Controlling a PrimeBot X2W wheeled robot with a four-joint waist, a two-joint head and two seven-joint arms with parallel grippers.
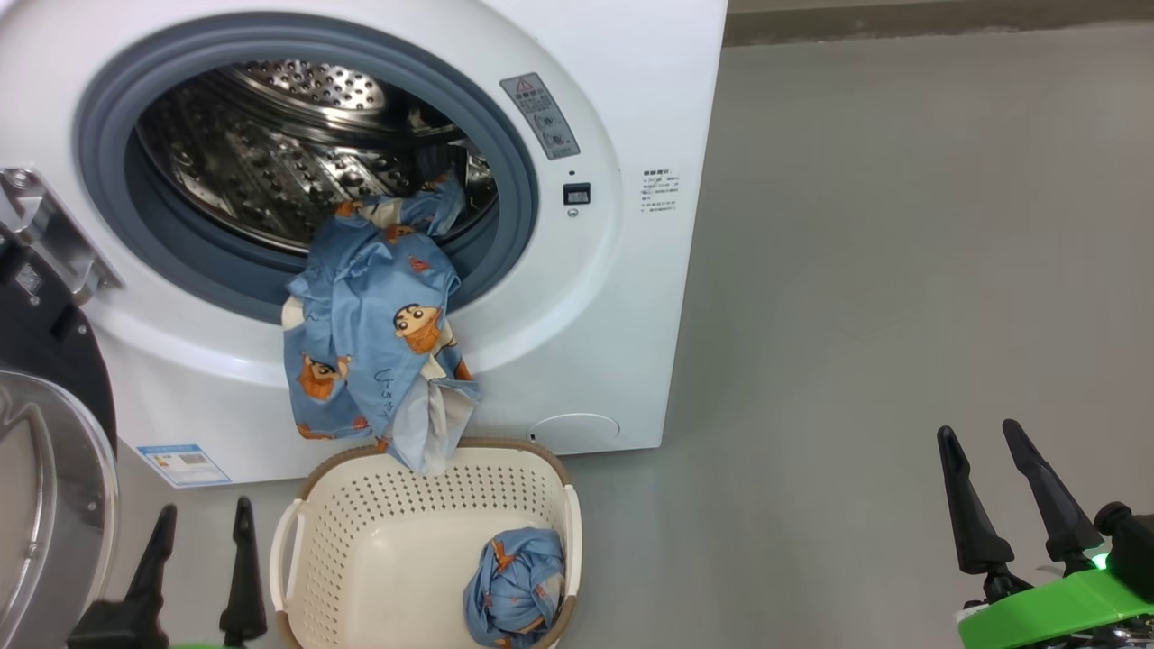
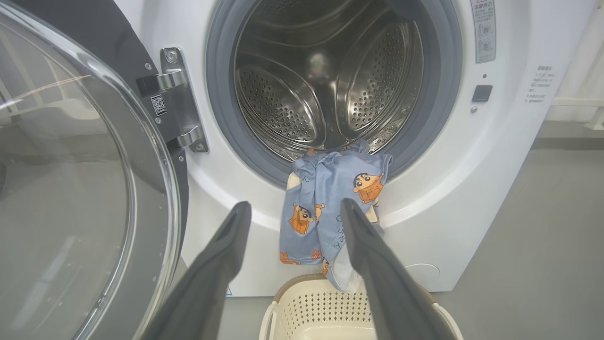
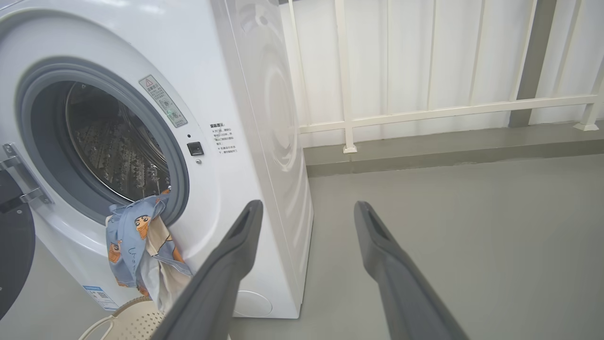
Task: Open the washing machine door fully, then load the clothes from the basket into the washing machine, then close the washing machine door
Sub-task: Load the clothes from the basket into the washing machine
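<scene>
Head view: washing machine (image 1: 586, 297) stands on grey floor (image 1: 856, 270), with the washing machine door (image 1: 45, 469) swung wide to the left so the drum (image 1: 297, 153) is reachable. Hanging garment (image 1: 370, 342), blue cartoon print, lies half in, draped over the grey gasket (image 1: 108, 180) lip with its tail down at the basket (image 1: 361, 541) rim; not fully loaded, probably needs a push in. Balled bundle (image 1: 516, 586) sits in the basket's near right corner. Basket is right under the opening, so the carry is short. Left end effector (image 1: 205, 507) is just beside the basket, right end effector (image 1: 978, 431) well apart on the right; both are spread wide and empty. Left wrist view: fingers (image 2: 212, 274) frame the hanging garment, with hinge (image 2: 177, 99) and glass bowl (image 2: 71, 189) at left. Right wrist view: aimed past the machine's side at bare floor, kerb (image 3: 448, 151) and white railing (image 3: 424, 106).
</scene>
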